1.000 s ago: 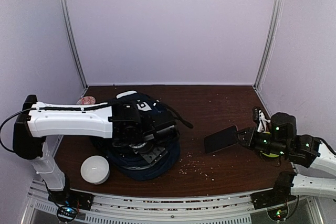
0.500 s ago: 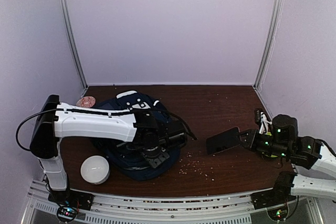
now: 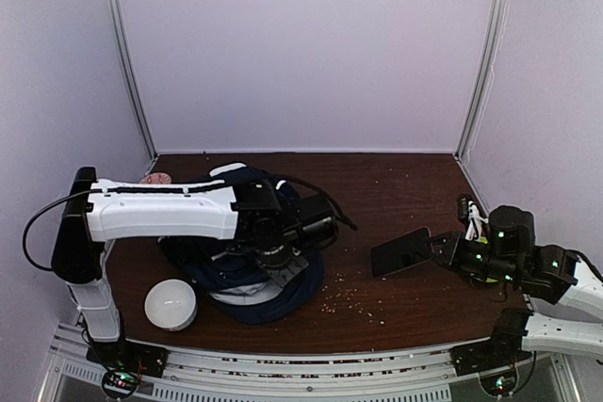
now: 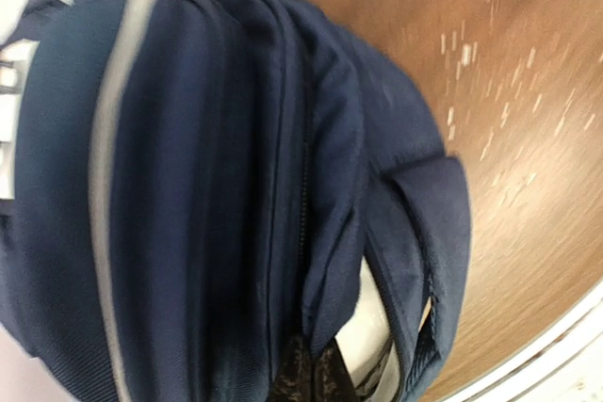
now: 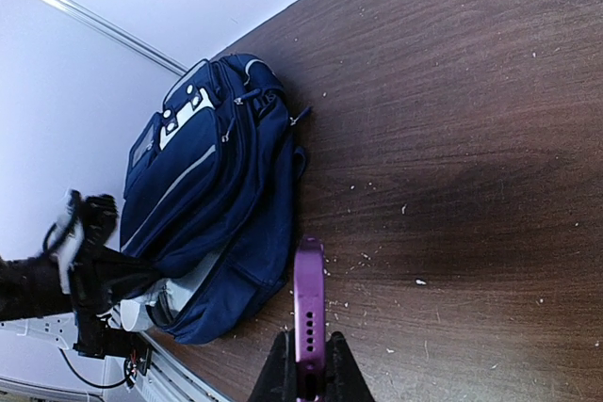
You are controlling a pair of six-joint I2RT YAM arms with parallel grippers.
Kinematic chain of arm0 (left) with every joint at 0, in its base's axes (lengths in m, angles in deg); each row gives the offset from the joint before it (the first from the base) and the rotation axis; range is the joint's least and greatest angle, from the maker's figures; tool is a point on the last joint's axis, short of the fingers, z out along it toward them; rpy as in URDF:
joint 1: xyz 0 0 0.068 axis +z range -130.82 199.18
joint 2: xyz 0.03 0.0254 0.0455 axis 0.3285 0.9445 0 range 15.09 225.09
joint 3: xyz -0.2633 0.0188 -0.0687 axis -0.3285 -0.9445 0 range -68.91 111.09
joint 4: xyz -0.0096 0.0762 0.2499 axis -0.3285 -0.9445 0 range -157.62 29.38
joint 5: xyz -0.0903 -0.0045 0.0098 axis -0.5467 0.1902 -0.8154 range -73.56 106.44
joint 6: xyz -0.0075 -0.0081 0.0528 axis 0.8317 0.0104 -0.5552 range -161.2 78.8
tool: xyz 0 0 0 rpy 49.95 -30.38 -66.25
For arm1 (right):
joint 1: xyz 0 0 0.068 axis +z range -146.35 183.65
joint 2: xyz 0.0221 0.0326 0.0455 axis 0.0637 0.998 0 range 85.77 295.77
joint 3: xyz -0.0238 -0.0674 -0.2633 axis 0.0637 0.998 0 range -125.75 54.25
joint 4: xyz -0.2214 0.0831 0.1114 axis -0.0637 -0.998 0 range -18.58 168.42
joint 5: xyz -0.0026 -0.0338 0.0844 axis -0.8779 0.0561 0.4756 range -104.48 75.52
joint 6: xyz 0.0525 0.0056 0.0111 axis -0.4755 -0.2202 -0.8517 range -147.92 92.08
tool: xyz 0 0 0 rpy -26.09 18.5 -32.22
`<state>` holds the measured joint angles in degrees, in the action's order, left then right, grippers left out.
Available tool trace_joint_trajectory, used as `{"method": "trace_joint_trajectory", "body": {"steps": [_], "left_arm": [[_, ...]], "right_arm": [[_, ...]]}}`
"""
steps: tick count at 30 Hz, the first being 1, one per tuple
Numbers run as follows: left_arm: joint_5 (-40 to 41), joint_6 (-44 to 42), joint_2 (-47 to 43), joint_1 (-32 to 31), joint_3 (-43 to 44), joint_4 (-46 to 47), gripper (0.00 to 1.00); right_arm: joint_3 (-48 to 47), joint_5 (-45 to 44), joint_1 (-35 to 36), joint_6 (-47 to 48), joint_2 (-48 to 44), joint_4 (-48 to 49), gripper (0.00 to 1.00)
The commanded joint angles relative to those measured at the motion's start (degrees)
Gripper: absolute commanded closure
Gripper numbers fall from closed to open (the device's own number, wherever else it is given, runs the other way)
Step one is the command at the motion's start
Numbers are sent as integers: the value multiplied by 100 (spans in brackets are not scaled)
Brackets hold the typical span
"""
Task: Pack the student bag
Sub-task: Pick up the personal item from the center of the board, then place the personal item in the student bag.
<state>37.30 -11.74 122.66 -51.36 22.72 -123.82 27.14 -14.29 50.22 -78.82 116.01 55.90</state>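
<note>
- Top external view: locate the student bag [image 3: 283, 297] lying flat on the left half of the table [image 3: 405, 185], under the left arm.
- Read the long axis as running from the far-left corner toward the near edge, mouth at the near end with pale lining showing.
- Note the left gripper [image 3: 283, 263] set against the mouth, jaws together. Probably pinching the fabric lip, but the left wrist view is blurred and shows only the closed fingertips at its bottom edge, at the fabric, so treat the grip as unconfirmed.
- Note the right gripper [image 3: 431, 249] well apart to the right, clamped on a flat dark device [image 3: 400, 251] whose free end points toward the bag.
- Judge the left arm as much the nearer. To load the device, expect a leftward carry over bare table to the mouth.
- Against one second earlier: left jaws gone from apart to together, wrist shifted toward the bag's right side, near lip raised and more lining exposed, right arm and device almost unmoved.
- Disregard the white round object [image 3: 171, 303] just beside the bag.
</note>
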Motion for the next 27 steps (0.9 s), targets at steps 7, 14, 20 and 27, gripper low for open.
{"method": "trace_joint_trajectory", "body": {"steps": [7,14,20,27], "left_arm": [[-25,153,-891,541,1444,1809,100],[-713,300,-316,572,2325,2301,100],[-1089,487,-333,568,1881,2701,100],[-1385,632,-614,569,1232,3215,100]], "right_arm": [[135,-245,-24,-431,-85,1309,100],[592,-230,-19,-1050,252,2767,100],[338,32,-19,-839,891,3102,100],[-122,741,-11,-904,2559,3809,100]]}}
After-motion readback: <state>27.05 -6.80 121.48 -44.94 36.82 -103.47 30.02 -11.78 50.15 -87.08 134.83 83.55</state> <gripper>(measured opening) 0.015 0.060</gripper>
